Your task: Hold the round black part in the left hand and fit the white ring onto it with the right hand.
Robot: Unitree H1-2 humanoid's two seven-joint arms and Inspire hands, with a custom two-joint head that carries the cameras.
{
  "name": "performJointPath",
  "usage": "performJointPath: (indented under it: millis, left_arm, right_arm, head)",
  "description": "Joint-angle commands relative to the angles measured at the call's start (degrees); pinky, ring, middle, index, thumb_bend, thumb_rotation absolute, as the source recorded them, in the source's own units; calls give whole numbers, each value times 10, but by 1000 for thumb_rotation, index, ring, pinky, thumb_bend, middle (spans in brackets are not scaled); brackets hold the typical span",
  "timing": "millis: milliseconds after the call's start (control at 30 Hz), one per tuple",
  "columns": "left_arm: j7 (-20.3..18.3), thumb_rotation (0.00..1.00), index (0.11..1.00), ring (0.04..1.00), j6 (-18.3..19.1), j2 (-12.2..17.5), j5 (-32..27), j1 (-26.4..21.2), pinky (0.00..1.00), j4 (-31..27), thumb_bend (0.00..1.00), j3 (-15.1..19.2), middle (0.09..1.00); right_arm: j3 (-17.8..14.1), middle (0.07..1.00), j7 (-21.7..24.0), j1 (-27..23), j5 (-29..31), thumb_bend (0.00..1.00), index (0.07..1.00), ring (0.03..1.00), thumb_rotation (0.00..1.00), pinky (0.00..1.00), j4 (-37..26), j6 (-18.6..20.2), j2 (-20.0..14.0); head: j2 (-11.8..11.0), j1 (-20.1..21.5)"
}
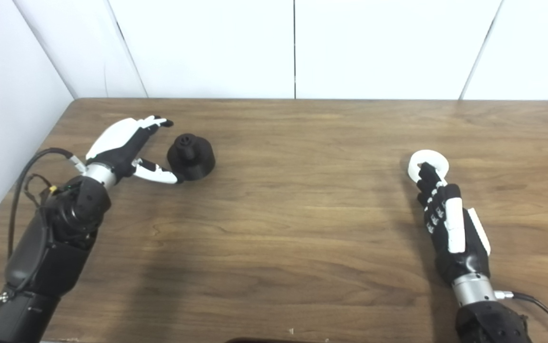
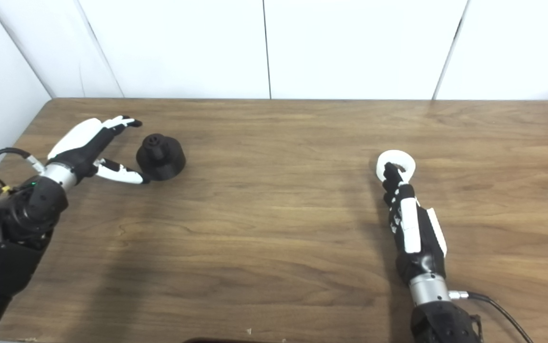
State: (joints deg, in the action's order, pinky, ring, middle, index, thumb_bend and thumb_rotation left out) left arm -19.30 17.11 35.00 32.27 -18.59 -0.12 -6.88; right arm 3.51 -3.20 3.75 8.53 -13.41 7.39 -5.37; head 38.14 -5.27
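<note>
Closest to me is my right hand [image 1: 450, 224], raised above the wooden worktop [image 1: 302, 214] with its fingers [image 1: 430, 183] stretched forward and close together. Their tips overlap the near edge of the white ring [image 1: 429, 163], which looks like it's lying flat; can't tell if I've actually got a grip on it. Over on the far left, my left hand [image 1: 128, 147] is spread wide, thumb tip right against the round black part [image 1: 191, 156], holding nothing. That part's a squat cylinder with a small knob on top, sitting upright.
</note>
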Motion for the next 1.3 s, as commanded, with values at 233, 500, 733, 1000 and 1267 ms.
performJointPath:
  millis: [233,500,733,1000,1267]
  left_arm:
    - [-4,241,884,1000,-1,22,3,-39,972,25,1000,6,983]
    - [-6,239,889,1000,-7,28,6,-38,940,38,1000,3,979]
    - [-2,246,883,1000,-3,26,14,-43,940,49,1000,-3,970]
    - [-4,252,876,1000,-4,25,10,-51,930,65,1000,-7,976]
    - [-8,258,870,1000,1,22,9,-59,920,76,1000,-13,976]
  right_arm:
    - [-3,960,3,13,6,672,933,973,1000,1000,-13,-24,32]
    - [-6,959,4,12,11,679,931,969,1000,1000,-14,-24,32]
    - [-5,958,8,12,9,661,935,964,1000,1000,-12,-27,27]
    - [-7,953,8,14,9,648,930,962,1000,1000,-14,-26,26]
    - [-9,952,9,15,10,646,929,966,1000,1000,-15,-26,25]
  head:
    - [1,-2]
    - [1,-5]
    - [1,-6]
    - [1,-4]
    - [1,-4]
